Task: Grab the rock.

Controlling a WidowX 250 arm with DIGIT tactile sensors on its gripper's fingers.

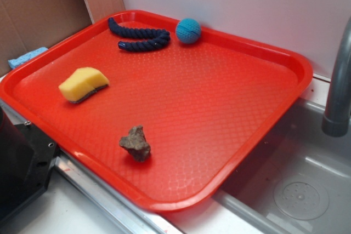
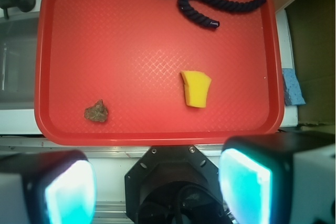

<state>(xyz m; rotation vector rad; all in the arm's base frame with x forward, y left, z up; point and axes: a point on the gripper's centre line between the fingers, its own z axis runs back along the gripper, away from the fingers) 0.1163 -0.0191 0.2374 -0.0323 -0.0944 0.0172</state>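
Rock, small jagged brown-grey stone point(image 2: 96, 111), sits near the red tray's point(image 2: 157, 139) near-left corner, ahead-left of my hand point(image 2: 157, 187), which hangs open and empty.

— How is the gripper point(image 2: 157, 182) held?

— It is seen from the wrist view pointed straight down, with its jaws spread wide apart; nothing is held between the two fingers point(image 2: 68, 192) (their pads glow teal, blurred by closeness).

— And in the exterior view?

— Only a dark part of the robot point(image 1: 22, 163) is seen at the lower left edge.
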